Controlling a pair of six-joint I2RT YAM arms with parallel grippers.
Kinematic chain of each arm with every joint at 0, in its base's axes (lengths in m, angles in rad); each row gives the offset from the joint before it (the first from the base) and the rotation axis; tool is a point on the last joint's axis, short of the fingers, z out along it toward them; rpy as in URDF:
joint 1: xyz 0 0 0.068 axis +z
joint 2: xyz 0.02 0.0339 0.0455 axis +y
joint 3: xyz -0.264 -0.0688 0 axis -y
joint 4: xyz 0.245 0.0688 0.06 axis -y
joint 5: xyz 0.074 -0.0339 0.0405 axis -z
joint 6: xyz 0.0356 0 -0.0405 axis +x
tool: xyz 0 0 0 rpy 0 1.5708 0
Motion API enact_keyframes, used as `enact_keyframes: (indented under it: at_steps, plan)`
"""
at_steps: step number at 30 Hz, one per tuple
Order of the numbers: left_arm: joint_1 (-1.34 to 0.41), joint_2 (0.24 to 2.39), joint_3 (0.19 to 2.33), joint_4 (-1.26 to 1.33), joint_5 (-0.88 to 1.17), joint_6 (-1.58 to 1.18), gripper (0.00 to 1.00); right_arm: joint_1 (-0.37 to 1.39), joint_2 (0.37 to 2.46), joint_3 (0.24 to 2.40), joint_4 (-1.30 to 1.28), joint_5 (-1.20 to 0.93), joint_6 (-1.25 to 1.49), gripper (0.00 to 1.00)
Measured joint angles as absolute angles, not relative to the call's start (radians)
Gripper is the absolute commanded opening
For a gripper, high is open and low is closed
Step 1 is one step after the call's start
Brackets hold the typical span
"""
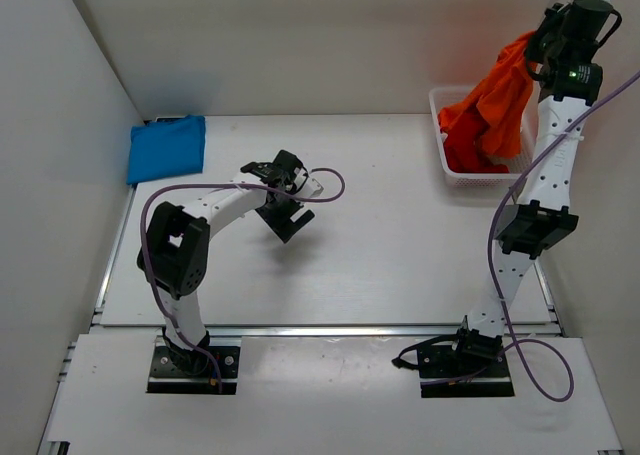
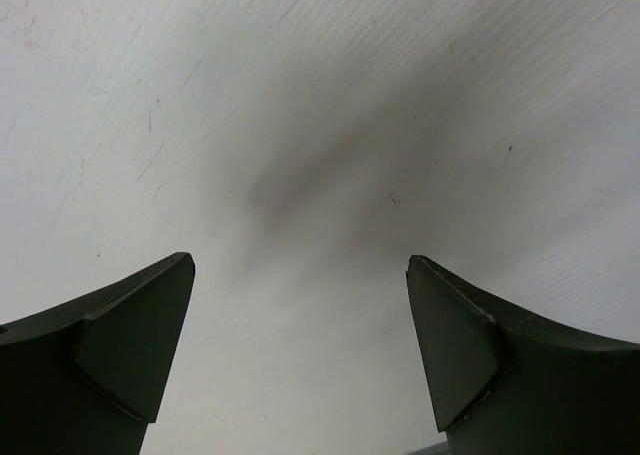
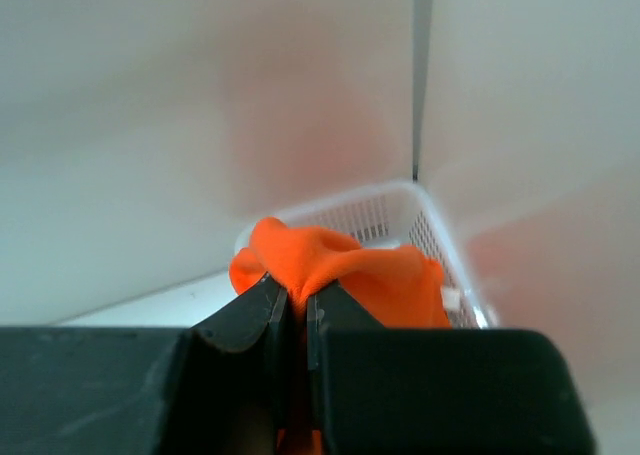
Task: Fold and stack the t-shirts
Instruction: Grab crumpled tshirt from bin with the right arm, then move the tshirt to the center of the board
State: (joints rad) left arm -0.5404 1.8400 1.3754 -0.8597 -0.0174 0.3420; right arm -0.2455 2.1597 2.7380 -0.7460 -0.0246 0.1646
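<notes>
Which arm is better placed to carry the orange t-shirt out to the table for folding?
Right. The right gripper is shut on the orange cloth t-shirt, above the white plastic lattice basket. The left gripper hangs open, empty, across the table.

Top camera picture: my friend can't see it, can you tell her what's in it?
The right tool holds an orange t-shirt up over a white basket at the far right. A folded blue t-shirt lies at the far left, and the left tool hangs open between them.
</notes>
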Motion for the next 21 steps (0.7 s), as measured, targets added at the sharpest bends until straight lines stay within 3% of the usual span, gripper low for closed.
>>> enact_keyframes:
  at_steps: [14,21]
  plan:
    - [-0.54,1.827,1.375,-0.858,-0.02,0.339,0.98,-0.218,1.986,2.783,-0.586,-0.048,0.128,0.0]
    - [-0.529,1.814,1.375,-0.852,-0.021,0.327,0.99,-0.19,1.97,2.782,-0.523,-0.197,0.167,0.0]
